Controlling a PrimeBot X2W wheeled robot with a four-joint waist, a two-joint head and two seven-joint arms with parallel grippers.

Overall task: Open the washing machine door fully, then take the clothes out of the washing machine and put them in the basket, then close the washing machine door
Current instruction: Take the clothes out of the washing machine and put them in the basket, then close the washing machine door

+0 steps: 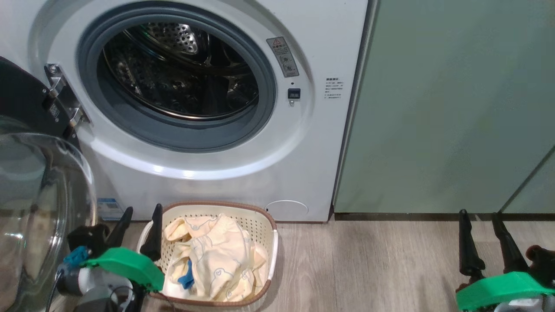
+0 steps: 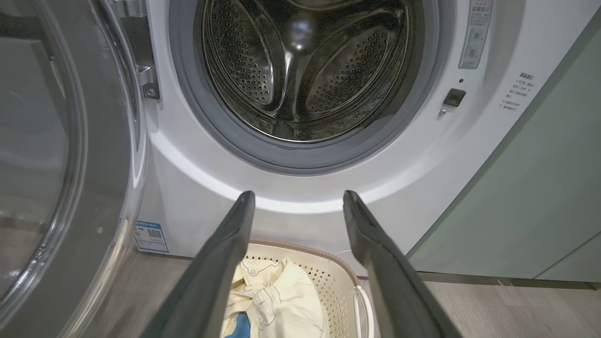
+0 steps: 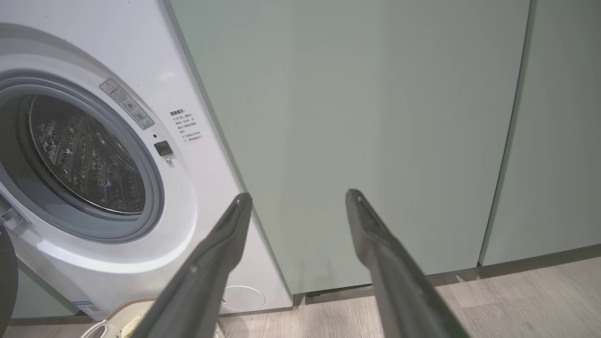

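Close beside the left jaws, on their left, the washing machine door (image 1: 40, 203) stands swung wide on its hinge (image 1: 60, 97), with its bulging glass bowl facing the robot. Straight ahead of and above those jaws the washing machine (image 1: 243, 173) gapes. What shows of the drum (image 2: 300, 80) is bare steel, with no cloth in sight. Under and just right of the left jaws sits the basket (image 1: 256, 222) on the floor (image 1: 368, 268), with the clothes (image 1: 217, 255) heaped inside, a blue scrap among the pale yellow.

Judging from this, only closing the door is left. It should handle as a stiff, fairly heavy thing that swings only about its hinge. The black rim looks glossy and likely slippery, and the glass is best left alone. A push on the rim's free edge, far from the hinge, seems the surest hold.

The left jaws are spread wide and hold nothing. That arm is low, its fingers (image 1: 152, 236) pointing forward over the basket's far left corner, though whether one grazes the rim cannot be told. The right jaws are likewise wide and empty. They sit low and well to the right of the basket, aimed at the green cabinet (image 1: 442, 108).
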